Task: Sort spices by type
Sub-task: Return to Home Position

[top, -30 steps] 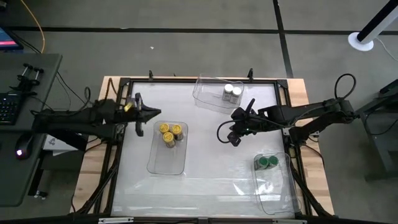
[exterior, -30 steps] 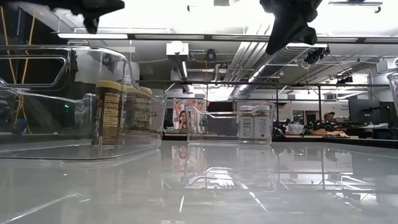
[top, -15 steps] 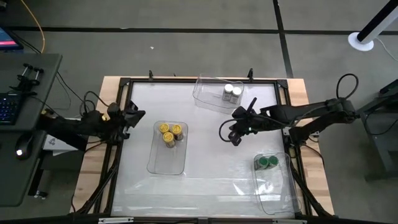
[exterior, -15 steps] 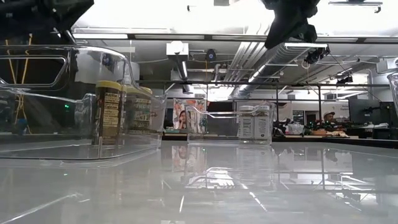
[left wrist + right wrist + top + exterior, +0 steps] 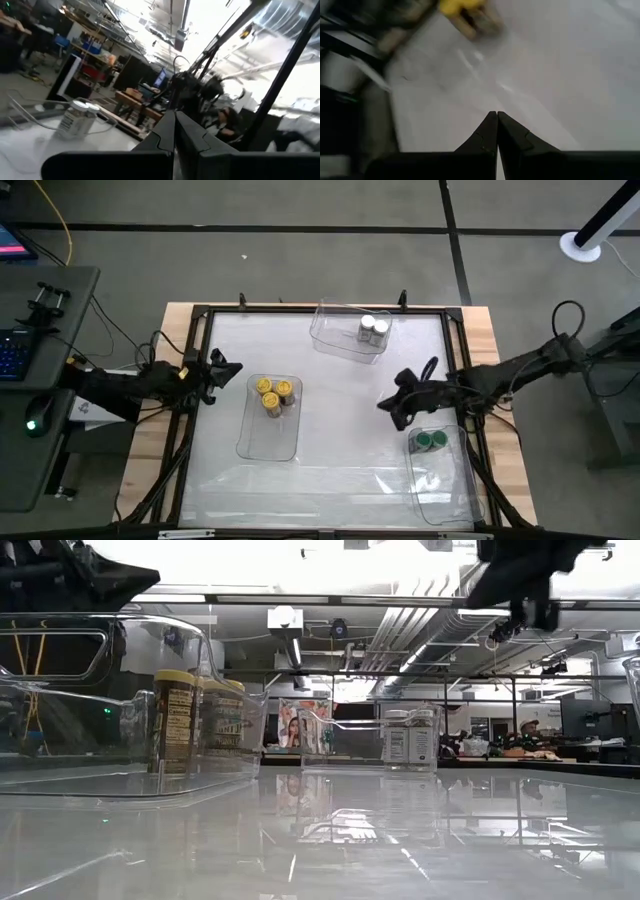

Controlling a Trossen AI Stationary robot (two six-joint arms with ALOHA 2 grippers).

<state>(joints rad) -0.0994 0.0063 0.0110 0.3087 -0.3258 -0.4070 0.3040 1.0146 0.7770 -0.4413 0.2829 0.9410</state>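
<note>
On the table (image 5: 340,415) the sorting looks complete, as far as the overhead view shows. The three yellow-lidded jars (image 5: 271,393) stand clustered at the far end of the left bin (image 5: 262,448), the two silver-lidded jars (image 5: 373,328) stand side by side in the far bin (image 5: 330,332), and the two green-lidded jars (image 5: 431,442) sit in the near-side right bin (image 5: 442,492). No jar stands loose on the bare table between the bins, so each type appears to have its own container, and I judge that all that is left is for the arms to park. The left gripper (image 5: 230,369) hangs at the table's left edge, just beside the left bin but apart from it. Its own camera shows its fingers (image 5: 164,136) pressed together with nothing between them. The right gripper (image 5: 388,404) hangs above the open table between the far bin and the right bin, near the green-lidded jars but not touching them. Its fingers (image 5: 487,134) are likewise closed tip to tip and empty, over bare surface.
</note>
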